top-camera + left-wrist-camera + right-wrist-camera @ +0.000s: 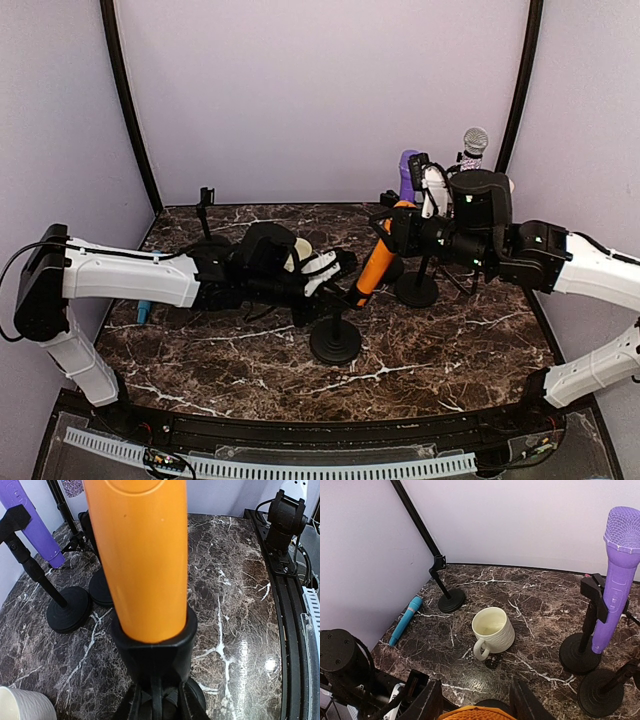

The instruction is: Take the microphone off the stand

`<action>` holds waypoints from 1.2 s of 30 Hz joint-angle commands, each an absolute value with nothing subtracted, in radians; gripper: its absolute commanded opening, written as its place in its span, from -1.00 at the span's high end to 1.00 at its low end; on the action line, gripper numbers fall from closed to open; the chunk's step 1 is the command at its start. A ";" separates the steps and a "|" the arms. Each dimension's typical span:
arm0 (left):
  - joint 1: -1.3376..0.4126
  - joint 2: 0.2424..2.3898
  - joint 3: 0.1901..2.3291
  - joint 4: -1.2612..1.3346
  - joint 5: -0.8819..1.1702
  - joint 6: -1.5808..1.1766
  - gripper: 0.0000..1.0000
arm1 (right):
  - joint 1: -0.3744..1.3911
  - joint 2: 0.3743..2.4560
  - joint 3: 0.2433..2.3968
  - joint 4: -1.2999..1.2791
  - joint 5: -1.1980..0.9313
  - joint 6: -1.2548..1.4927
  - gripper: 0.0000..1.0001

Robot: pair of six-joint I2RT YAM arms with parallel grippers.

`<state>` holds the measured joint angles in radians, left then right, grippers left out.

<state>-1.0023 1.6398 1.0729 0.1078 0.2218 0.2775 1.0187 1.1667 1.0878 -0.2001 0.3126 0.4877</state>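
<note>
Orange microphone (377, 258) sits tilted in the black clip (155, 650) of its stand (335, 342); we log 2 grips: left gripper (340, 290) jaws clamped on the stand just below the clip, right gripper (392, 222) jaws closed around the microphone's upper end.

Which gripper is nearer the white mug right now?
Left. The left gripper, closed on the stand, sits close beside the white mug. The right gripper, gripping the orange microphone by its head, is farther off.
</note>
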 commanded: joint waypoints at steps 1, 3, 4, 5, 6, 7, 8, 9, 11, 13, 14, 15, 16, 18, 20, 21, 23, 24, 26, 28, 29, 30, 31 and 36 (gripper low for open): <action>-1.000 1.694 1.053 0.005 0.186 0.321 1.00 | 1.016 1.132 1.134 -0.181 0.343 0.571 0.71; -1.000 1.696 1.054 0.006 0.185 0.321 1.00 | 1.015 1.140 1.159 -0.223 0.383 0.605 0.71; -1.000 1.699 1.055 0.005 0.182 0.321 1.00 | 1.015 1.146 1.171 -0.247 0.401 0.621 0.71; -1.000 1.699 1.054 0.006 0.182 0.322 1.00 | 1.015 1.151 1.184 -0.267 0.416 0.636 0.71; -1.000 1.701 1.054 -0.011 0.183 0.322 1.00 | 1.015 1.155 1.194 -0.286 0.429 0.649 0.71; -1.000 1.702 1.054 -0.014 0.181 0.322 1.00 | 1.015 1.159 1.203 -0.302 0.442 0.663 0.71; -1.000 1.703 1.055 -0.016 0.181 0.323 1.00 | 1.014 1.164 1.214 -0.315 0.452 0.675 0.71; -1.000 1.703 1.054 -0.017 0.180 0.324 1.00 | 1.014 1.165 1.218 -0.324 0.462 0.683 0.71; -1.000 1.704 1.053 -0.017 0.180 0.324 1.00 | 1.014 1.165 1.224 -0.330 0.467 0.699 0.71; -1.000 1.707 1.054 -0.017 0.180 0.324 1.00 | 1.012 1.163 1.228 -0.332 0.468 0.711 0.71; -1.000 1.707 1.053 -0.016 0.180 0.324 1.00 | 1.012 1.165 1.231 -0.334 0.468 0.716 0.71; -1.000 1.707 1.054 -0.017 0.181 0.324 1.00 | 1.012 1.166 1.233 -0.336 0.469 0.717 0.70; -1.000 1.707 1.054 -0.017 0.181 0.325 1.00 | 1.012 1.167 1.235 -0.340 0.470 0.719 0.70; -1.000 1.708 1.054 -0.017 0.182 0.326 1.00 | 1.012 1.167 1.239 -0.344 0.472 0.719 0.70; -1.000 1.708 1.054 -0.018 0.180 0.328 1.00 | 1.012 1.165 1.240 -0.341 0.469 0.707 0.70; -1.000 1.708 1.054 -0.018 0.176 0.329 1.00 | 1.012 1.161 1.235 -0.331 0.461 0.695 0.70; -1.000 1.707 1.053 -0.018 0.174 0.330 1.00 | 1.011 1.148 1.223 -0.301 0.436 0.666 0.69; -1.000 1.707 1.053 -0.018 0.174 0.330 1.00 | 1.011 1.144 1.219 -0.286 0.409 0.650 0.68; -1.000 1.708 1.053 -0.018 0.174 0.331 1.00 | 1.009 1.139 1.214 -0.266 0.378 0.624 0.68; -1.000 1.707 1.053 -0.018 0.175 0.332 1.00 | 1.009 1.135 1.209 -0.242 0.343 0.600 0.68; -1.001 1.707 1.053 -0.018 0.175 0.332 1.00 | 1.008 1.131 1.201 -0.228 0.324 0.586 0.68; -1.000 1.707 1.052 -0.020 0.175 0.333 1.00 | 1.008 1.123 1.191 -0.204 0.298 0.575 0.68; -1.001 1.708 1.052 -0.020 0.175 0.334 1.00 | 1.007 1.115 1.178 -0.178 0.272 0.561 0.68; -1.001 1.707 1.054 -0.020 0.175 0.334 1.00 | 0.998 1.092 1.148 -0.109 0.180 0.524 0.68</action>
<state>-1.0069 1.6619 1.0840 0.1299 0.2337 0.2821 0.9997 1.1595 1.1397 -0.3164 0.3172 0.5541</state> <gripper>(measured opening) 0.237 0.434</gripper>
